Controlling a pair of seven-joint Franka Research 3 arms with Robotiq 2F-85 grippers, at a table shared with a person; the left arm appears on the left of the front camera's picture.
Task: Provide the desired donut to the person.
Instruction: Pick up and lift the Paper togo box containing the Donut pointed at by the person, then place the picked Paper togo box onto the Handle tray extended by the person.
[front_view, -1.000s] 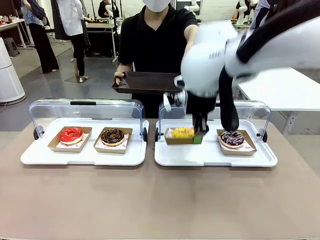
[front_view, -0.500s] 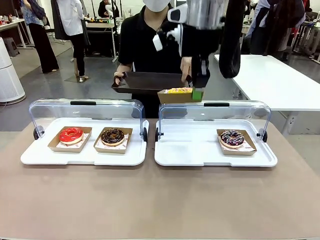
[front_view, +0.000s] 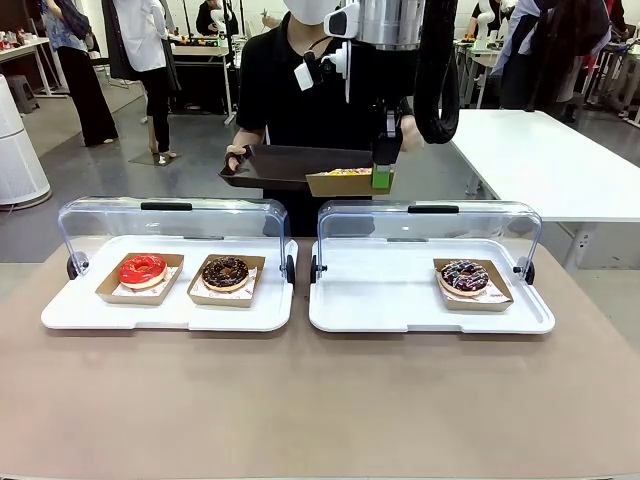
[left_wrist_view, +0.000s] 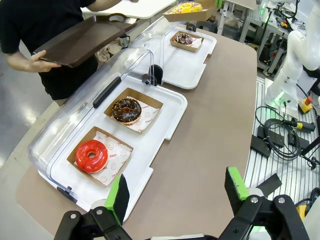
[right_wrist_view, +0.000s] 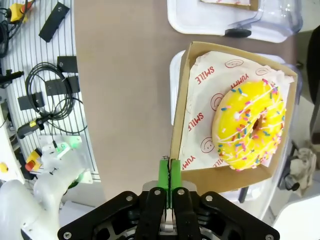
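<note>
Above table (front_view: 300, 400), right jaws pinch yellow donut's box (front_view: 335, 185), beside tray (front_view: 280, 162); left jaws gape empty.

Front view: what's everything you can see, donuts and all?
table: one, brown.
left case: one, white, clear lid open.
right case: one, same.
red donut: one, left case.
chocolate donut: one, beside it.
dark sprinkled donut: one, right case.
yellow donut: one, in cardboard tray, held up.
brown tray: one, dark, in person's hands.
person: one, black shirt, far side.
left hand: out of view.
right hand: one, shut on cardboard tray.
</note>
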